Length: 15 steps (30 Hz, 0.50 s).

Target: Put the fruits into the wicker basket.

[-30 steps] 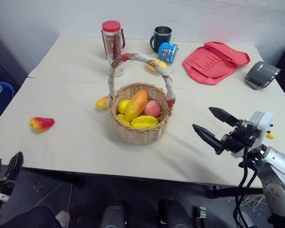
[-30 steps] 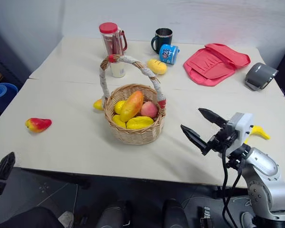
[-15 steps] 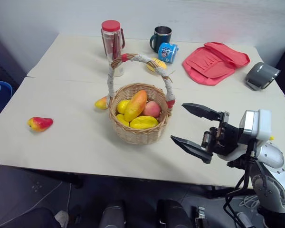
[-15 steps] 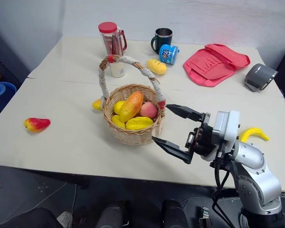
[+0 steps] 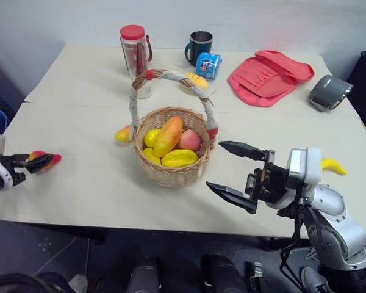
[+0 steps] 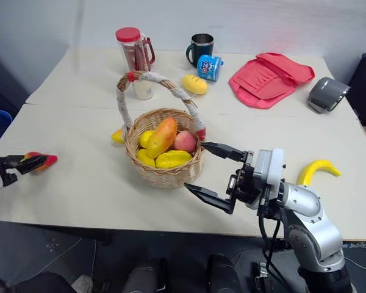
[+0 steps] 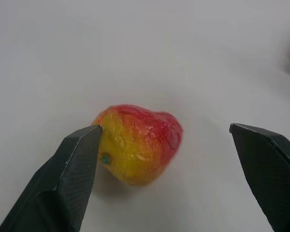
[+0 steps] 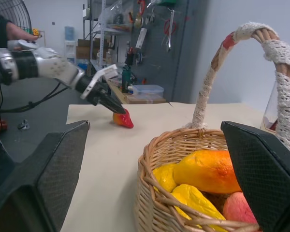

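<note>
Left gripper [image 7: 164, 145], jaws spread, brackets the red-yellow pear [image 7: 137, 142] left of the wicker basket [image 5: 171, 174]. Likely light, glossy, slippery: grip its widest middle.

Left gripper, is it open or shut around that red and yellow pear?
Open. The left gripper's fingers stand wide apart either side of the pear, which lies on the table.

I've got the wicker basket [image 5: 171, 160] mid-table [image 5: 85, 183] with fruit inside; one pear [image 5: 123, 133] touches its left side. Another pear [image 7: 137, 143] lies far left, between my left gripper's [image 7: 165, 179] spread fingers. The banana [image 6: 317, 171] lies far right, behind my right gripper [image 5: 230, 176].
</note>
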Each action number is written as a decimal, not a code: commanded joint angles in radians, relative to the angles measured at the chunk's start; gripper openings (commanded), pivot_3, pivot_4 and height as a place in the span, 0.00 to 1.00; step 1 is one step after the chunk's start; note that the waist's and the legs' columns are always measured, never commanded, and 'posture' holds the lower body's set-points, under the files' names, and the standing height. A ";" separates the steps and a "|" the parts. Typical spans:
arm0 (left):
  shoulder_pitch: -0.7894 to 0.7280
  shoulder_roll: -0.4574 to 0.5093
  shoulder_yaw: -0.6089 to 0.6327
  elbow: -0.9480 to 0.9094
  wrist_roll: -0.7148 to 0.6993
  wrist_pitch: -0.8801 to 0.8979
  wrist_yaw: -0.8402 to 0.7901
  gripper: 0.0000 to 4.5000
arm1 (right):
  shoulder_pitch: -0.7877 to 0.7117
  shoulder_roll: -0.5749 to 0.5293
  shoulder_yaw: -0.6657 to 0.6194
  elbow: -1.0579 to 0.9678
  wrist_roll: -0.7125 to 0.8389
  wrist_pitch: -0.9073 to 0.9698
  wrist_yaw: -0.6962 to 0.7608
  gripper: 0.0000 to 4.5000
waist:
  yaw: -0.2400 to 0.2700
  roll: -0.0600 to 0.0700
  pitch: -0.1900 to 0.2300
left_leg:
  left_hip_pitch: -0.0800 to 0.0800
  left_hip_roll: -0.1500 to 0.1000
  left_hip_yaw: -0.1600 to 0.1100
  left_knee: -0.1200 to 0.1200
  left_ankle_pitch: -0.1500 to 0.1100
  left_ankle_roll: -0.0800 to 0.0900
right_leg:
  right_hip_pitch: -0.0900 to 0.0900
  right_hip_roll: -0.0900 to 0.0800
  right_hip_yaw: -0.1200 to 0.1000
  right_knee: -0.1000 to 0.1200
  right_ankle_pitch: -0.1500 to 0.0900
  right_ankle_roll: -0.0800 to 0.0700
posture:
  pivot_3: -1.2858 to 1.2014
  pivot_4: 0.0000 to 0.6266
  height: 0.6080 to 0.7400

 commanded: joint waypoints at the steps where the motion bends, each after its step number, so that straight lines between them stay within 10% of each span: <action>1: -0.115 -0.021 -0.072 0.165 0.098 -0.077 -0.057 0.97 | 0.016 0.012 0.002 -0.018 -0.016 -0.030 -0.003 1.00 | 0.001 0.000 0.000 | 0.000 0.000 0.001 0.000 0.000 0.000 | 0.000 0.000 0.000 0.000 0.000 0.000 | 0.52 0.24 1.00; 7: -0.301 -0.090 -0.106 0.421 0.182 -0.248 -0.106 0.97 | 0.046 0.016 -0.004 -0.023 -0.044 -0.043 -0.017 1.00 | 0.007 -0.006 0.000 | 0.000 0.000 0.003 0.003 0.000 0.000 | -0.001 0.000 0.001 0.001 0.001 0.002 | 0.52 0.24 1.00; 15: -0.337 -0.145 -0.093 0.531 0.226 -0.394 -0.136 0.56 | 0.067 0.003 -0.015 -0.018 -0.050 -0.045 -0.013 1.00 | 0.011 -0.008 0.000 | 0.000 0.000 0.005 0.004 0.000 0.000 | -0.004 -0.001 0.001 0.007 0.001 0.002 | 0.52 0.24 1.00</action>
